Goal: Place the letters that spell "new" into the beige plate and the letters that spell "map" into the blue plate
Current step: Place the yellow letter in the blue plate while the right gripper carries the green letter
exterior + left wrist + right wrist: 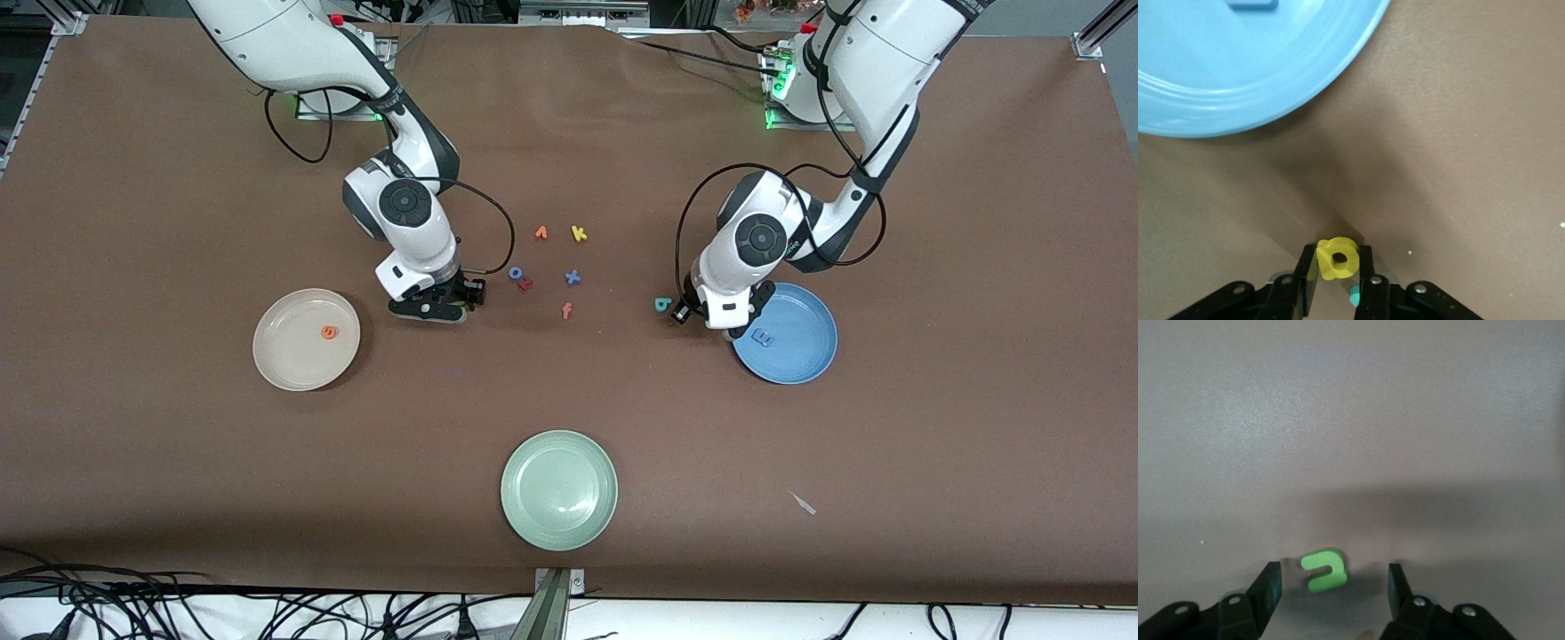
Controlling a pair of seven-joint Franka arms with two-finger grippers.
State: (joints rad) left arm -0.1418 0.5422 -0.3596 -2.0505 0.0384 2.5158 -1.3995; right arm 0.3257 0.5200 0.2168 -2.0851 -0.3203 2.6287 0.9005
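My left gripper (pixel 1338 261) is shut on the yellow p (pixel 1337 257), just above the table beside the blue plate (pixel 1238 87). The blue m (pixel 762 337) lies in the blue plate (pixel 813 351). The teal a (pixel 662 305) lies on the table beside the left gripper (pixel 722 322). My right gripper (pixel 1333 579) is low over the table, open, with the green n (pixel 1323 571) lying flat between its fingers and touching neither. The right gripper (pixel 437 308) is between the beige plate (pixel 284 364) and the middle letters. The orange e (pixel 329 332) lies in that beige plate.
Loose letters lie mid-table between the arms: orange v (pixel 540 233), yellow k (pixel 579 234), blue o (pixel 515 273), red z (pixel 525 284), blue x (pixel 573 277) and an orange-red f (pixel 566 310). A pale green plate (pixel 559 524) sits nearer the front camera. A white scrap (pixel 803 503) lies beside it.
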